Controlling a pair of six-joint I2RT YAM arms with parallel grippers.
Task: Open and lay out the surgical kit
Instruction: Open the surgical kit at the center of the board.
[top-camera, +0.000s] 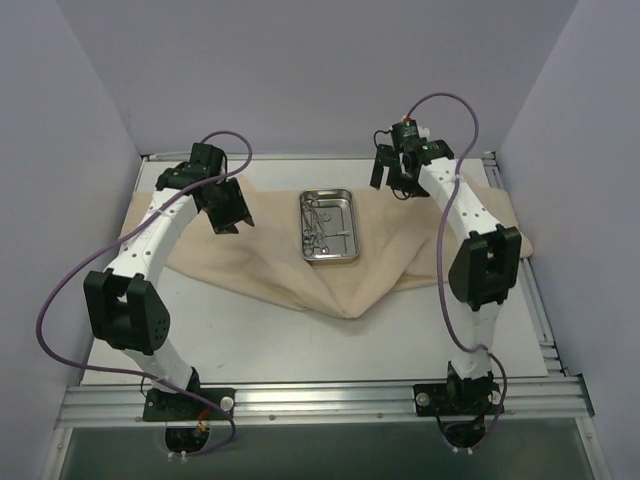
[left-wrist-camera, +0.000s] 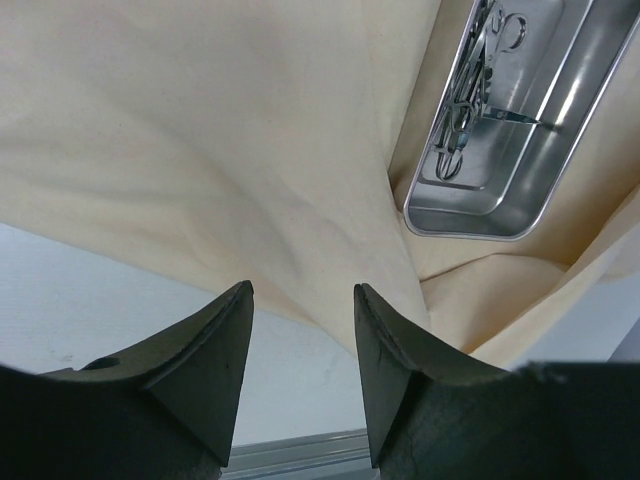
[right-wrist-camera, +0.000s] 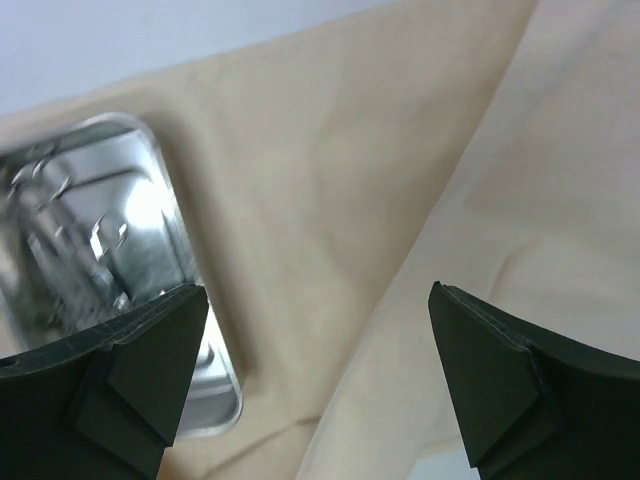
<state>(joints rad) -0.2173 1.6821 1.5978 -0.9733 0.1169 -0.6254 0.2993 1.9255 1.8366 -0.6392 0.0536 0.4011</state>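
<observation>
The beige cloth wrap (top-camera: 250, 265) lies spread open across the table. The shiny steel tray (top-camera: 329, 226) sits on its middle and holds several silver ring-handled instruments (top-camera: 316, 224). My left gripper (top-camera: 228, 215) hangs open and empty above the cloth, left of the tray. In the left wrist view the gripper (left-wrist-camera: 303, 292) is over the cloth's (left-wrist-camera: 200, 150) near edge, with the tray (left-wrist-camera: 520, 130) and instruments (left-wrist-camera: 470, 90) at upper right. My right gripper (top-camera: 390, 178) is open wide and empty, above the cloth right of the tray. The right wrist view shows this gripper (right-wrist-camera: 318, 290), the cloth (right-wrist-camera: 330, 200) and the blurred tray (right-wrist-camera: 100, 230).
White table surface (top-camera: 260, 345) shows in front of the cloth. Grey walls enclose the left, back and right. An aluminium rail (top-camera: 320, 400) carries both arm bases at the near edge. A cloth fold (top-camera: 345, 300) points towards the front.
</observation>
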